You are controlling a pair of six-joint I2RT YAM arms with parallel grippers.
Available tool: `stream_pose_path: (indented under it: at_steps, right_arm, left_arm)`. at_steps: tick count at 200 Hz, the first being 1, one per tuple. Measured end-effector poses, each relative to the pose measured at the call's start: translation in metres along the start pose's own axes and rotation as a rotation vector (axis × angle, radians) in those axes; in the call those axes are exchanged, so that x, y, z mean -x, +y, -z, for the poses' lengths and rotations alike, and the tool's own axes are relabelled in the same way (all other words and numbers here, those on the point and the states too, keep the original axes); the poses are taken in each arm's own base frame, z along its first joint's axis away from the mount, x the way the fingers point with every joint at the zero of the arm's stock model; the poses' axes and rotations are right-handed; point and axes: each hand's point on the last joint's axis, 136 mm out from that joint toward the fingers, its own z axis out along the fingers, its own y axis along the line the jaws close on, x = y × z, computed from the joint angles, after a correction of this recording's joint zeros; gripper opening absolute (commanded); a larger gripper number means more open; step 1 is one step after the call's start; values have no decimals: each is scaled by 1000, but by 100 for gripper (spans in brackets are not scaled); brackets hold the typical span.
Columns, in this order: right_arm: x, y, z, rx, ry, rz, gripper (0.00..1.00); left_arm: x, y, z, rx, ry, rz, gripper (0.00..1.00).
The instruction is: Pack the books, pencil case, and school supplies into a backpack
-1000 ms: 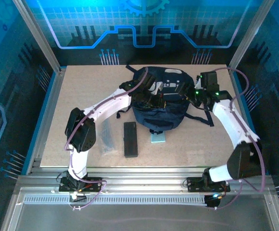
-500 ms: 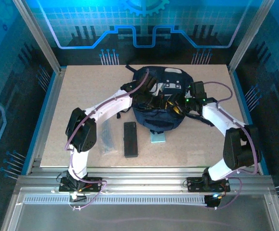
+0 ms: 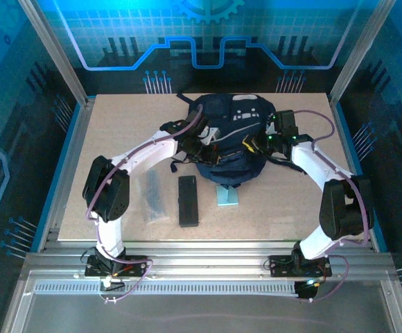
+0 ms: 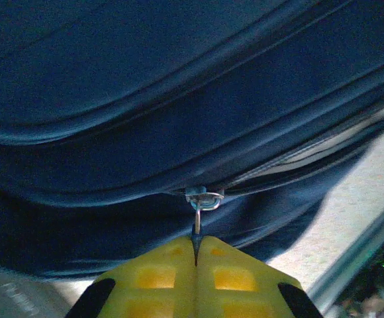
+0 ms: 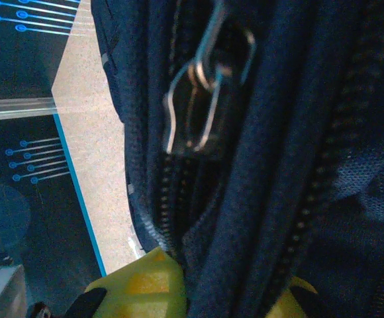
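Observation:
The navy backpack (image 3: 232, 114) lies at the back middle of the table. My left gripper (image 3: 202, 139) is at its left side; in the left wrist view (image 4: 196, 246) the yellow fingers (image 4: 159, 275) are shut on the zipper pull (image 4: 196, 224) hanging from a metal slider (image 4: 204, 197). At the bag's right side my right gripper (image 3: 258, 142) is shut on a thick fold of backpack fabric (image 5: 245, 218), beside a zipper track and two metal pulls (image 5: 202, 99). The black pencil case (image 3: 188, 200), the grey ruler strip (image 3: 152, 198) and the light-blue pad (image 3: 229, 196) lie in front of the bag. The books are hidden.
The wooden table (image 3: 118, 139) is bounded by aluminium posts and blue panels at the back and sides. A dark strap (image 3: 187, 99) trails from the bag's back left. The table's left edge shows beyond the bag in the right wrist view.
My right arm swung in to the bag's right side and its jaws closed on the fabric. The left arm shifted left, still holding the pull, and the bag's shape changed.

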Motion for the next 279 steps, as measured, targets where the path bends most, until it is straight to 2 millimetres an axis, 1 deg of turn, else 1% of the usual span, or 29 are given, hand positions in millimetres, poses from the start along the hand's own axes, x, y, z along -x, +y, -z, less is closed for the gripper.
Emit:
stream_pose_path:
  at_steps: [19,36,60,68,81,103,128,147,171,191,198,212,223,249,272,274,279]
  right_arm:
    - [-1,1,1,-8,20,14,0]
    - [-2,2,4,-5,35,23,0]
    - [-4,5,6,18,59,34,0]
    - [-5,7,6,29,70,41,0]
    - [-7,11,8,39,80,56,0]
    - [-4,17,10,45,83,85,0]
    - [5,19,13,45,76,109,0]
    - [15,23,8,48,97,116,0]
    - [27,29,1,58,114,148,0]
    - [28,31,2,58,116,188,0]
    - [27,31,2,58,120,200,0]
    - [26,30,3,55,123,216,0]
    - [26,29,3,53,126,228,0]
    - [26,31,5,51,129,257,0]
    - [26,32,7,50,129,274,0]
    - [26,32,7,51,129,276,0]
    - [27,32,7,52,128,279,0]
  left_arm:
    - [-5,22,0,31,13,18,0]
    - [-4,51,4,78,8,56,0]
    - [13,91,18,135,-51,119,0]
    - [21,101,21,145,-71,135,0]
    - [31,112,24,161,-95,146,0]
    - [46,117,22,181,-126,122,0]
    - [56,115,22,168,-159,103,0]
    - [63,115,22,193,-189,62,0]
    - [77,121,25,256,-254,13,0]
    - [92,131,31,285,-304,4,0]
    - [100,135,32,292,-321,5,0]
    - [118,148,33,302,-352,7,0]
    - [128,158,30,309,-367,-1,0]
    - [138,170,20,329,-374,-26,0]
    - [148,179,21,341,-389,-11,0]
    - [149,180,21,340,-389,-7,1]
    - [150,182,22,340,-391,2,7]
